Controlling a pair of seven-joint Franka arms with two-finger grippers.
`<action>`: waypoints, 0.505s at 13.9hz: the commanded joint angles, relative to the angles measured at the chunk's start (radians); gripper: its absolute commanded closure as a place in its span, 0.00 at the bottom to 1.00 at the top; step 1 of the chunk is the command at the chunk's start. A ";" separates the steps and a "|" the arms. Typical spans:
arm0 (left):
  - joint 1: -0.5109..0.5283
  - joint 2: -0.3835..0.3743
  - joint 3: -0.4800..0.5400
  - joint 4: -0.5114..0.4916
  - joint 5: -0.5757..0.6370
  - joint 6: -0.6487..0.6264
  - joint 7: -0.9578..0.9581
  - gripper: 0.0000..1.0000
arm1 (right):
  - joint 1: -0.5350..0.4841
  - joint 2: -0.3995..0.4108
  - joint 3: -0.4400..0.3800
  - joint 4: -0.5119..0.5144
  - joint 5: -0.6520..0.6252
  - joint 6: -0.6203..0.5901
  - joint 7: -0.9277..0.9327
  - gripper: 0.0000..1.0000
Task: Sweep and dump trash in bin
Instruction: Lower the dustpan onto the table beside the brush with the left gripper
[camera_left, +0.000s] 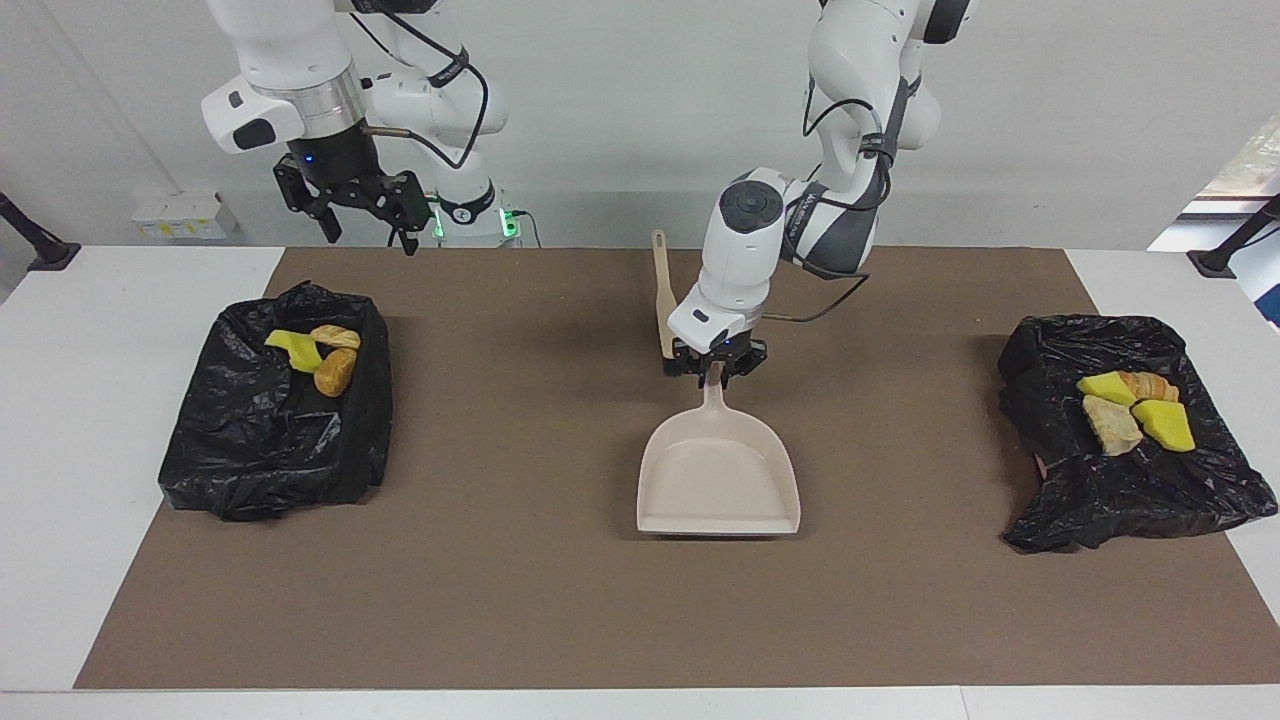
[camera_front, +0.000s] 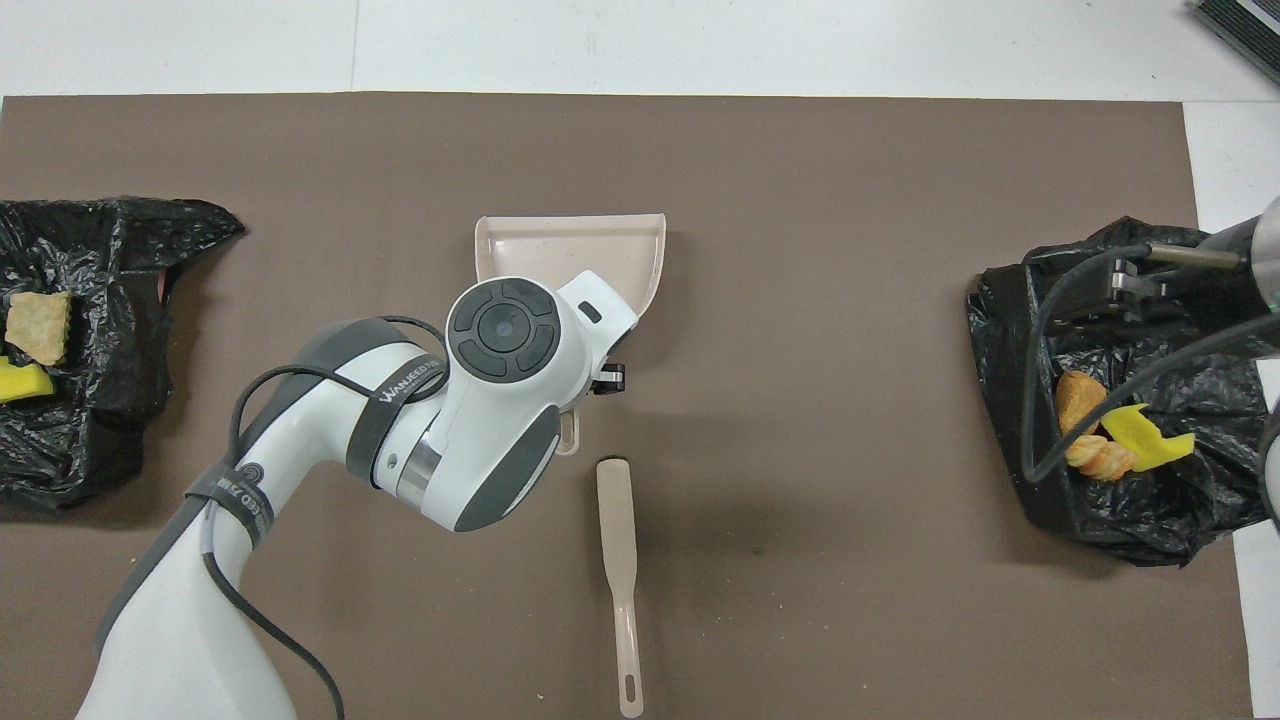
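Left gripper (camera_left: 716, 368) is clamping the thin handle of the beige moulded-plastic dustpan (camera_left: 718, 478) and is holding the pan over the middle of the brown mat (camera_left: 560, 600), lip pointing away from the robots; whether the lip is touching the mat I cannot tell. Right gripper (camera_left: 362, 212) is waiting with jaws wide apart and empty, above the right arm's end of the table.

Trash is lying in two groups, none loose on the mat. Three scraps (camera_left: 318, 355), yellow sponge and tan bread-like lumps, are sitting on the crumpled black plastic bin bag (camera_left: 270, 440) at the right arm's end. Four scraps (camera_left: 1135, 410) are sitting on the second black bin bag (camera_left: 1120, 490) at the left arm's end.

Handling, as judged: the scraps are looking light and soft, the sponge compressible, the bread-like lumps possibly crumbly; better pushed than pinched. Dustpan appears light and stiff; the handle grip is leaving the pan free to tilt. The slim beige brush (camera_front: 618, 560) is lying just beside the dustpan handle, nearer to the robots; its narrow handle end is the sensible place to grasp.
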 joint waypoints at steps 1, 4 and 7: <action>-0.027 0.009 0.021 0.002 -0.013 0.054 -0.070 1.00 | -0.030 -0.005 0.006 -0.004 0.022 0.008 -0.028 0.00; -0.048 0.042 0.021 0.005 -0.011 0.068 -0.080 1.00 | -0.030 -0.005 0.006 -0.004 0.023 0.011 -0.031 0.00; -0.051 0.068 0.021 0.010 -0.013 0.136 -0.091 1.00 | -0.030 -0.005 0.006 -0.005 0.023 0.011 -0.025 0.00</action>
